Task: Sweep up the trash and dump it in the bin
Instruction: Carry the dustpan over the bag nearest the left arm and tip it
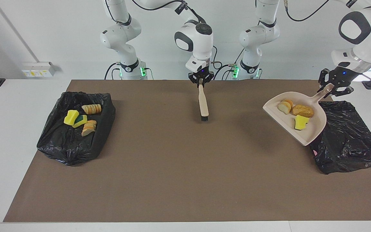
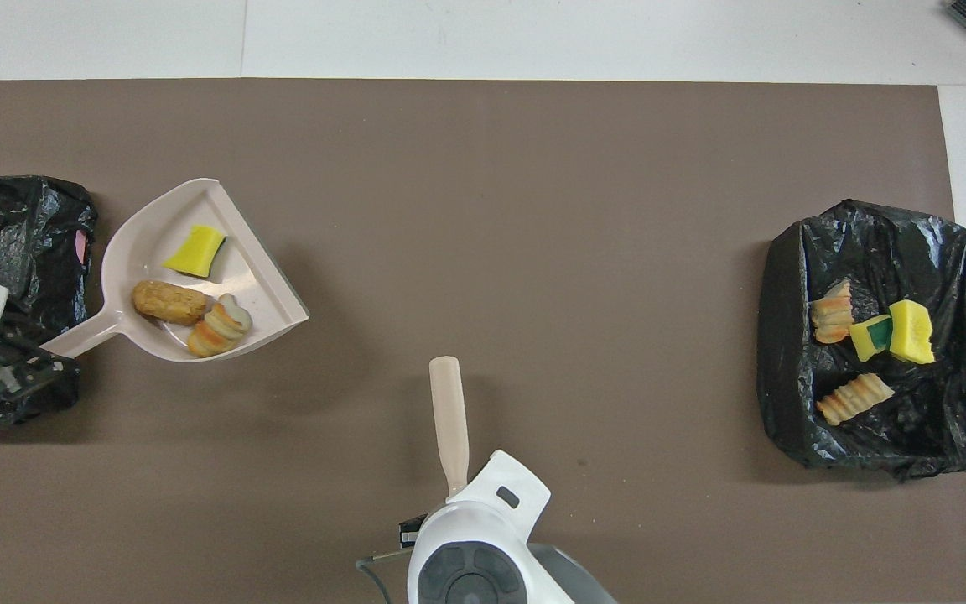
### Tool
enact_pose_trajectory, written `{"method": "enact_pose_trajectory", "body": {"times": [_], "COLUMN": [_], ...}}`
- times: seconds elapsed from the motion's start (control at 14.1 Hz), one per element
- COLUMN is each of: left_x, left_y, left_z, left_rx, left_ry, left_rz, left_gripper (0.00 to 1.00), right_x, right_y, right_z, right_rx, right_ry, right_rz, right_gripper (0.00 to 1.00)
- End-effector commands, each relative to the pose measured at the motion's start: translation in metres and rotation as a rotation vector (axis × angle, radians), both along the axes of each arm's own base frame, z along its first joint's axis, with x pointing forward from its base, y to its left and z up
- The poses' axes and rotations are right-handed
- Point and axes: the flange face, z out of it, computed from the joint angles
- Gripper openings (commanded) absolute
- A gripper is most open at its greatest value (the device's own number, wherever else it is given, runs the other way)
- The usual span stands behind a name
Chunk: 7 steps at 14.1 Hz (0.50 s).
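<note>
Left gripper (image 1: 333, 86) clamps dustpan (image 1: 314, 135) — overhead hides it

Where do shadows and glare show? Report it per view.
Facing view: the raised dustpan and brush throw soft shadows on the brown mat; the black bin bag beside the dustpan glints. Overhead view: a faint shadow lies by the dustpan; the other bin bag, holding trash, shows white sheen.
</note>
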Motion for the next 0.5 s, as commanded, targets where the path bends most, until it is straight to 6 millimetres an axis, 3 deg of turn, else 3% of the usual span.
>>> {"method": "enact_pose_trajectory", "body": {"times": [0.0,0.07,0.14,0.21,0.28,0.35,0.43], "left_x": [-0.007,-0.012,-0.014,-0.018,-0.027,-0.032,-0.038], "left_y": [0.065,0.090,0.103,0.119,0.137,0.154,0.174], "left_z": [0.016,0.021,0.028,0.030,0.035,0.040,0.039], "left_rx": [0.014,0.052,0.101,0.133,0.149,0.166,0.197], "left_ry": [-0.011,-0.004,0.005,0.018,0.017,0.017,0.040], "left_rz": [-0.044,-0.061,-0.082,-0.079,-0.047,-0.023,-0.011], "left_gripper": [0.00,0.00,0.00,0.00,0.00,0.00,0.00], "right_x": [0.002,0.003,0.003,0.003,0.003,0.005,0.007], "right_y": [0.003,0.003,0.003,0.003,0.004,0.006,0.006], "right_z": [-0.008,-0.008,-0.008,-0.008,-0.007,-0.004,-0.001], "right_rx": [-0.008,-0.009,-0.011,-0.011,-0.013,-0.018,-0.041], "right_ry": [-0.017,-0.016,-0.015,-0.015,-0.016,-0.022,-0.024], "right_rz": [-0.013,-0.014,-0.014,-0.014,-0.011,-0.003,0.007], "right_gripper": [0.00,0.00,0.16,0.33,0.79,1.00,1.00]}}
